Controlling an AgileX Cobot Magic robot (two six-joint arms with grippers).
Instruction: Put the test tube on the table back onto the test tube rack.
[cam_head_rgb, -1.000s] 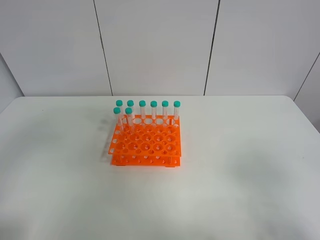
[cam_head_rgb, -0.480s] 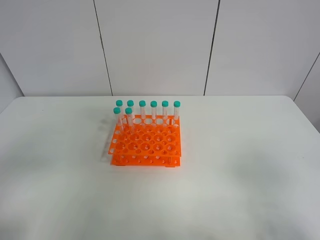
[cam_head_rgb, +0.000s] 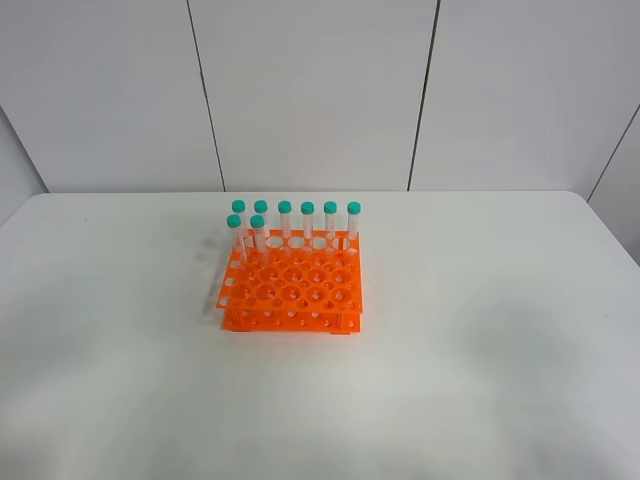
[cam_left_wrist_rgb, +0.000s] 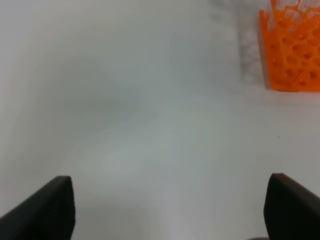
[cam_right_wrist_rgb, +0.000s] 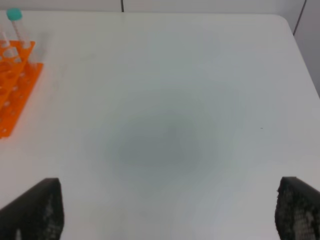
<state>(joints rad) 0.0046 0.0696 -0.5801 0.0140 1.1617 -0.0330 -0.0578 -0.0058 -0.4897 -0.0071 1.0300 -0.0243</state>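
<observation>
The test tube rack (cam_head_rgb: 291, 283) stands nearer the desk's (cam_head_rgb: 480, 350) far edge, eight teal-capped tubes upright along its back rows, so no test tube shows lying loose. Left hand (cam_left_wrist_rgb: 167, 210) and right hand (cam_right_wrist_rgb: 167, 212) hover wide, empty, clear of it.
</observation>
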